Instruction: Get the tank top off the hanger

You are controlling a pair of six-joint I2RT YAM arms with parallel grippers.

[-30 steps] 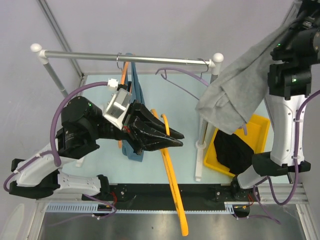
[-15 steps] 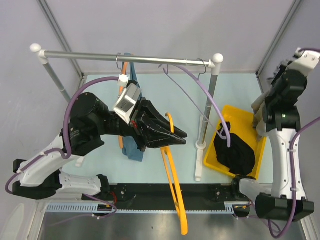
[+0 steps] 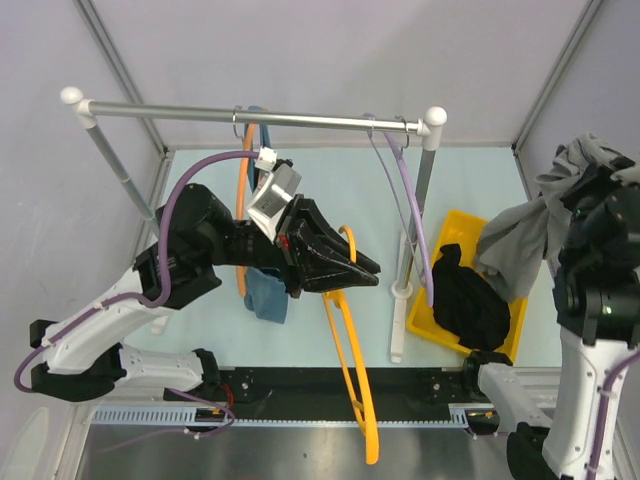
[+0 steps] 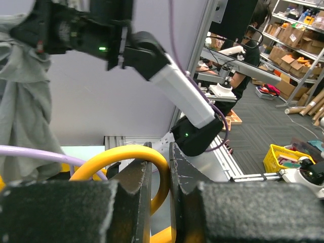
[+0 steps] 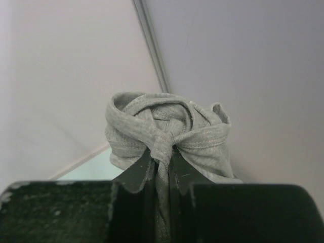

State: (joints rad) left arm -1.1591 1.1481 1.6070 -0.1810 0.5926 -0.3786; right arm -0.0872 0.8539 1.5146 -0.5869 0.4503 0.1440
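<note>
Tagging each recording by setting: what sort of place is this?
Probably a robotics lab or warehouse workshop: a walled tabletop cell with a clothes rail and yellow bin, and, in the left wrist view, storage shelves holding cardboard boxes beyond it.

No readable text, label, brand or number appears anywhere; the distant boxes (image 4: 286, 53) look too blurred to read.

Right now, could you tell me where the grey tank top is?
In the top view, the grey tank top is at the far right, hanging bunched from the right arm's fingers, by the yellow bin's right edge.
</note>
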